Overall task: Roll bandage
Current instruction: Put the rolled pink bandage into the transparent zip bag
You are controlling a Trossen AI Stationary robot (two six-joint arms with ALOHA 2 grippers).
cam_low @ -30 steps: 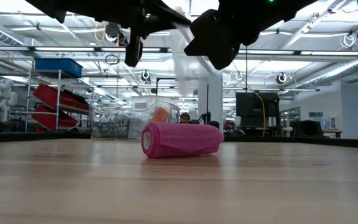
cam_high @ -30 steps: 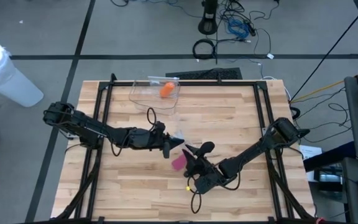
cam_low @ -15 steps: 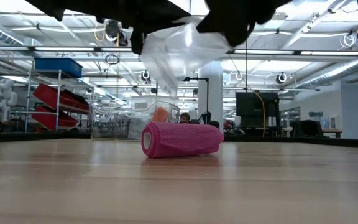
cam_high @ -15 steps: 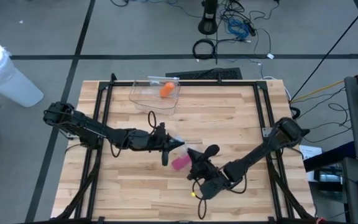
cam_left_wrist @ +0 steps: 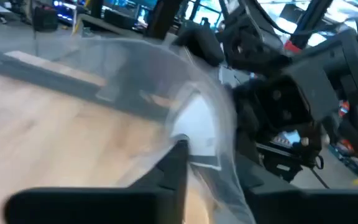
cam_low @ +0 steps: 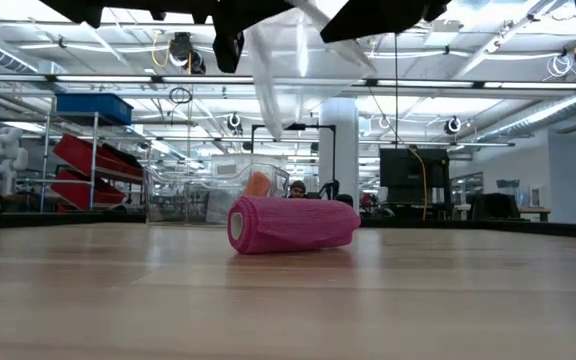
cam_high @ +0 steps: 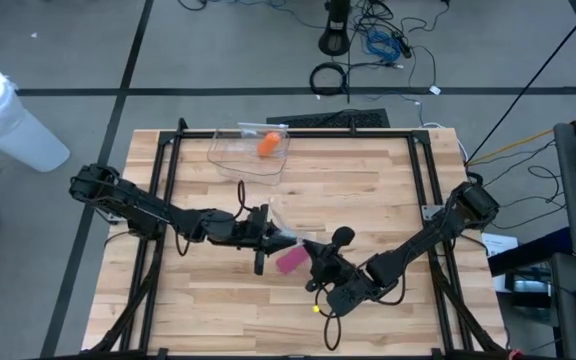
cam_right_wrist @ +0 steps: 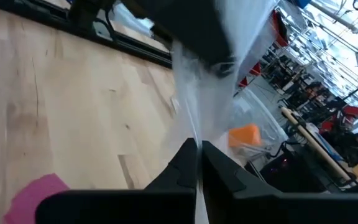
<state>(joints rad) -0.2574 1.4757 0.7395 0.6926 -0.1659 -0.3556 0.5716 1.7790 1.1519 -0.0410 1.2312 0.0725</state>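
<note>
1. Right now we are holding a clear plastic wrapper up in the air between our two arms, so the sheet is hanging stretched above the bench rather than lying on it.
2. Our right end effector is pinching the wrapper's edge with its fingers fully closed; the film is rising straight out of that pinch, which is keeping the sheet taut.
3. Our left end effector is touching the other side of the same film with its fingers parted, but we cannot tell whether they are about to clamp it or letting go.
4. Meanwhile the pink bandage is lying on its side on the bench, below and between both end effectors, touched by neither; in the high view it is showing just beside the right end effector.
5. We judge that the wrapper is being held aloft to keep it clear of the roll, which is already looking wound.
6. Beyond the left end effector, a clear bin with an orange thing is sitting near the bench's far edge, perhaps a place for the loose wrapper.
</note>
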